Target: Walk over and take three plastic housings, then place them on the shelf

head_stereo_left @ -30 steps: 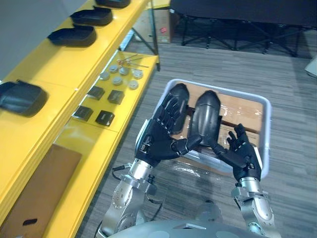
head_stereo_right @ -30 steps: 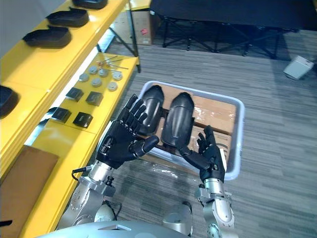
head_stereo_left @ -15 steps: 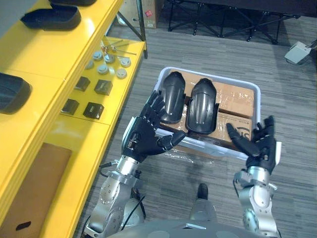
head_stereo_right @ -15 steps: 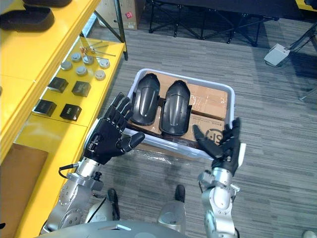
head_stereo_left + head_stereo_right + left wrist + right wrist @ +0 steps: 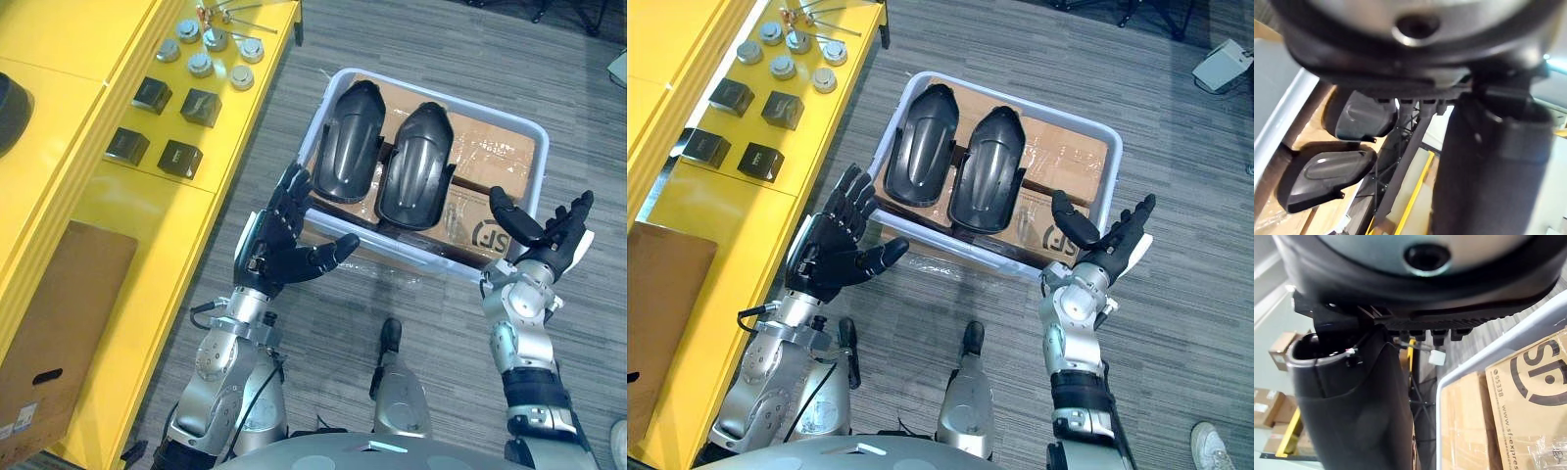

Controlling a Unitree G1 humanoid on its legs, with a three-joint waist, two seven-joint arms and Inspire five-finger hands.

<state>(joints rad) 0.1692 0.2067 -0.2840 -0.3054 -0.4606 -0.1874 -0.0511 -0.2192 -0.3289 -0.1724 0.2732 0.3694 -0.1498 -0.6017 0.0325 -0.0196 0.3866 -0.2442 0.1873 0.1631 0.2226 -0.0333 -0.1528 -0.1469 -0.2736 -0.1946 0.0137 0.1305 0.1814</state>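
Nothing is being carried yet, so the job is looking barely begun. 2 black plastic housings, the left housing (image 5: 348, 142) and the right housing (image 5: 416, 166), are lying side by side, hollow side down, on cardboard boxes (image 5: 490, 157) inside a pale bin (image 5: 490, 111) on the floor. The left hand (image 5: 279, 250) is hovering just outside the bin's near left corner, fingers spread wide and gripping nothing. The right hand (image 5: 549, 230) is hanging at the near right side, palm up, fingers straight and empty too. Lifting, carrying and placing are all waiting, by my judgement.

To the left the yellow shelf (image 5: 118, 225) is offering bare surface, though small black blocks (image 5: 181, 157), grey round caps (image 5: 201, 64) and a flat cardboard sheet (image 5: 59, 313) are taking up parts of it. The bin's near wall is standing between both hands and the housings, so I am expecting the reach to go over the rim
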